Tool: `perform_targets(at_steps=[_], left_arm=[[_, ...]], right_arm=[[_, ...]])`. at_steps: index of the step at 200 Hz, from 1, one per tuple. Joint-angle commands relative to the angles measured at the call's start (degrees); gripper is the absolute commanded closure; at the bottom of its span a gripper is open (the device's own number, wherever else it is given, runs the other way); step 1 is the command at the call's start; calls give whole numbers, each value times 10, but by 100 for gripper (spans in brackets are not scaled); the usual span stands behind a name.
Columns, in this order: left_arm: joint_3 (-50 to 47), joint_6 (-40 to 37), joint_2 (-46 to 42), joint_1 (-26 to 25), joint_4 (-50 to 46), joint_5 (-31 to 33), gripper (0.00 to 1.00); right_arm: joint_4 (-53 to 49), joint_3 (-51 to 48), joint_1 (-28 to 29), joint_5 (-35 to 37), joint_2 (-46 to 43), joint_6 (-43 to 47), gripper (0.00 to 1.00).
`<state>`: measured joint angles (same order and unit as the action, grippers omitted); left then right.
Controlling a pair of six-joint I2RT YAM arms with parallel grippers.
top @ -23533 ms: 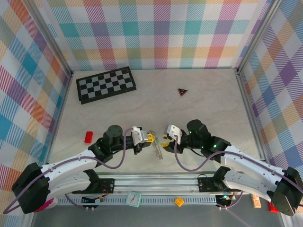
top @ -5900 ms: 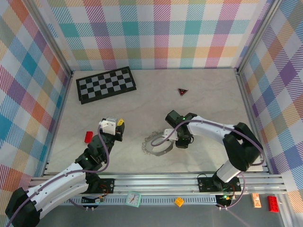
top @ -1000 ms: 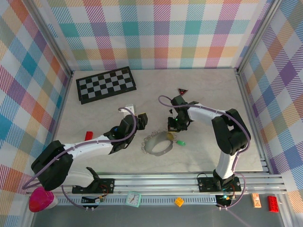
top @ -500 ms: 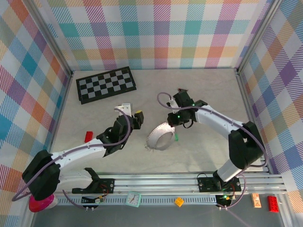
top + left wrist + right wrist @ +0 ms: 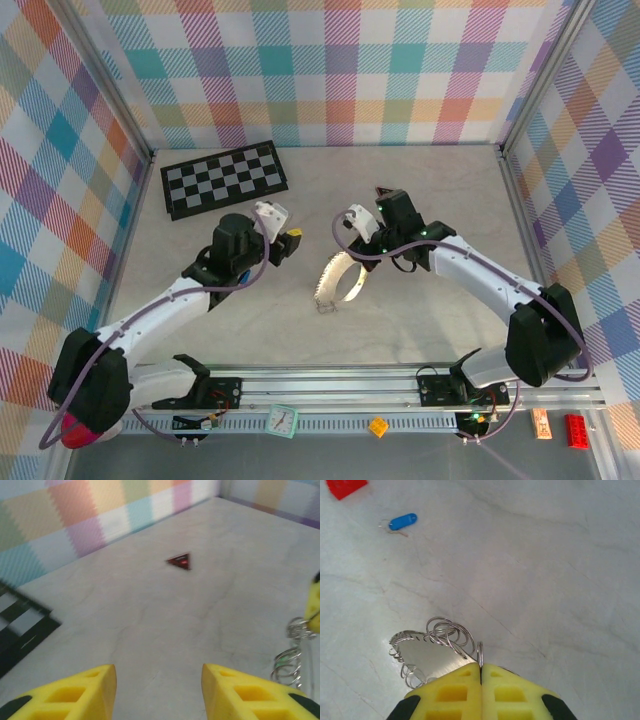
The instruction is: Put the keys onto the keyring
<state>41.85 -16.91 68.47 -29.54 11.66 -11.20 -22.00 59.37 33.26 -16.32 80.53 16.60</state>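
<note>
The keyring (image 5: pixel 335 282), a wide silvery band with small wire rings along its edge, hangs tilted above the table centre. My right gripper (image 5: pixel 352 250) is shut on its upper edge. In the right wrist view the yellow fingers (image 5: pixel 481 667) are pressed together on a small ring of the keyring (image 5: pixel 427 655). A blue key (image 5: pixel 402 521) lies on the table far ahead to the left. My left gripper (image 5: pixel 288 245) stands open just left of the ring. Its yellow fingertips (image 5: pixel 159 680) have nothing between them, and the keyring's rings (image 5: pixel 290 660) show at the right edge.
A black-and-white checkerboard (image 5: pixel 224 178) lies at the back left. A small dark triangle with a red mark (image 5: pixel 179 560) sits on the table beyond the left gripper. A red block (image 5: pixel 345 486) lies near the blue key. Checked walls enclose the table.
The right gripper has closed on the keyring, so it now hangs tilted from the shut jaws. The left arm swung back and left, and its jaws opened partway.
</note>
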Motion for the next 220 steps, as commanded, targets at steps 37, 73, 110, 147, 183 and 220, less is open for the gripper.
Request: perform_targets(at_steps=[37, 73, 110, 147, 183, 220], left_arm=[[75, -162, 79, 25, -54, -253, 58], [94, -180, 115, 26, -50, -322, 60], [98, -236, 122, 26, -91, -401, 63], [97, -282, 122, 26, -145, -435, 65], [71, -274, 102, 26, -110, -402, 62], [66, -271, 101, 23, -112, -411, 68]], right_arm=[[38, -12, 9, -87, -51, 73, 100], [19, -7, 23, -87, -49, 87, 100], [22, -8, 36, -86, -48, 97, 100], [22, -9, 51, -80, -44, 108, 100], [26, -13, 62, -72, -47, 114, 100], [28, -15, 72, -72, -43, 123, 100]])
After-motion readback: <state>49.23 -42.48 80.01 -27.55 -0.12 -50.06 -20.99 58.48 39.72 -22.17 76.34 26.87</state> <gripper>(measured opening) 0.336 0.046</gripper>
